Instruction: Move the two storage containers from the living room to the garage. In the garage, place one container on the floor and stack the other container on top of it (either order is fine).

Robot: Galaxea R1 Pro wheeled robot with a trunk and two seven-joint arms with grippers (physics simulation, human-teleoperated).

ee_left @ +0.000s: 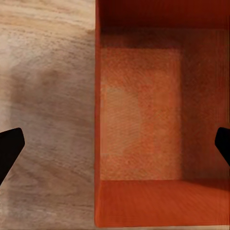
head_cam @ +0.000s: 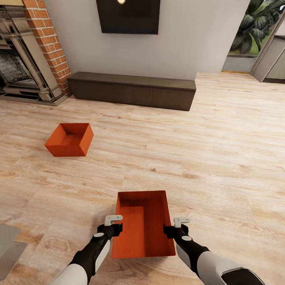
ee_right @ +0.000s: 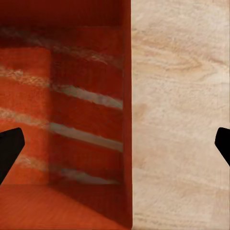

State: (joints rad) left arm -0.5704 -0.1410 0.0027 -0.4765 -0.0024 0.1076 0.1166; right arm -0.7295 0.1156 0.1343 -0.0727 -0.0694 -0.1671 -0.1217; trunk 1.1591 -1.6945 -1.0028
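Note:
I am in the living room, on a light wood plank floor (head_cam: pixel 221 158). One orange-red storage container (head_cam: pixel 144 225) sits open-topped on the planks right in front of me. My left gripper (head_cam: pixel 114 224) is open at its left wall. In the left wrist view the dark fingertips (ee_left: pixel 10 146) stand wide apart on either side of that wall (ee_left: pixel 98 120). My right gripper (head_cam: pixel 179 226) is open at the container's right wall (ee_right: pixel 127 110), straddling it the same way. The second storage container (head_cam: pixel 70 139) rests on the planks further off to the left. The garage is out of view.
A long dark low cabinet (head_cam: pixel 132 90) runs along the grey wall under a wall TV (head_cam: pixel 128 16). A red brick fireplace (head_cam: pixel 29 55) stands at the far left. An opening with a plant (head_cam: pixel 255 27) lies at the far right. A grey object (head_cam: pixel 8 245) pokes in near my left side.

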